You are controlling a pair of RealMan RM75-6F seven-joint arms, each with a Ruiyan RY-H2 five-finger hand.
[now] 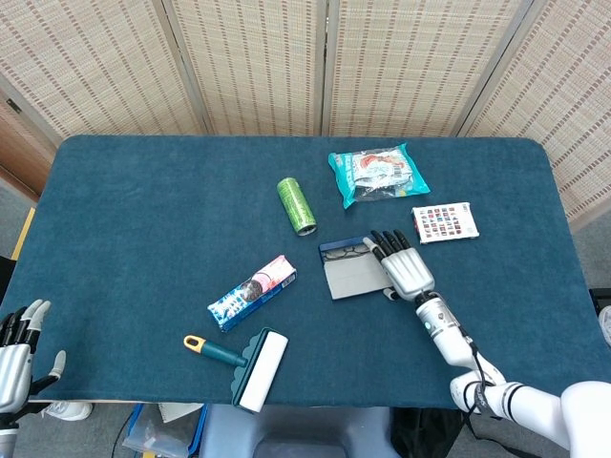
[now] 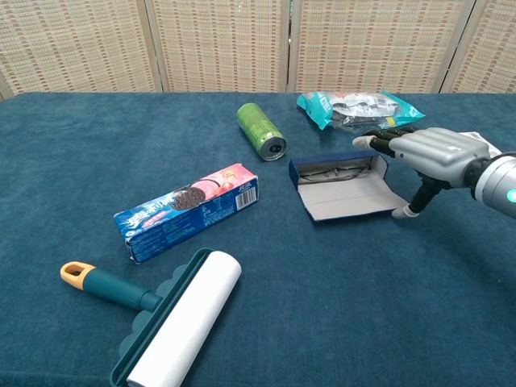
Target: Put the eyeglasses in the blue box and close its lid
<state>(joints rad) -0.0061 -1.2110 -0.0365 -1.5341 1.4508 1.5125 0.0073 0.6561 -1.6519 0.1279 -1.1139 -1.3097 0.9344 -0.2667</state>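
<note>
The left hand (image 1: 17,358) shows only in the head view, over the front-left corner of the tabletop (image 1: 143,210); its black, pale-tipped fingers are spread and hold nothing. The tabletop is covered in a deep teal, felt-like cloth.

Near the front edge lies a lint roller (image 2: 165,322): a white cylinder in a dark green scalloped cradle, with a green handle ending in an orange loop. Just behind it rests a long, glossy cardboard cookie box (image 2: 187,211), blue and pink, lying flat at an angle. Further back a green can (image 2: 260,131) lies on its side, its metal end facing the chest camera.

Right of centre sits the blue box (image 2: 343,187), a shallow rectangular case with its grey-lined lid folded open flat toward the front. The eyeglasses (image 2: 343,172), thin dark wire frames, lie inside the box's tray.

The right hand (image 2: 427,153), silver-shelled with dark fingers, sits at the box's right end. Its fingers (image 2: 377,142) are extended and apart over the tray's right edge, and the thumb tip comes down at the lid's right corner. It grips nothing.

Behind it lie a crinkly teal plastic packet (image 2: 359,109) and a flat white card (image 1: 445,222) printed with small coloured squares.
</note>
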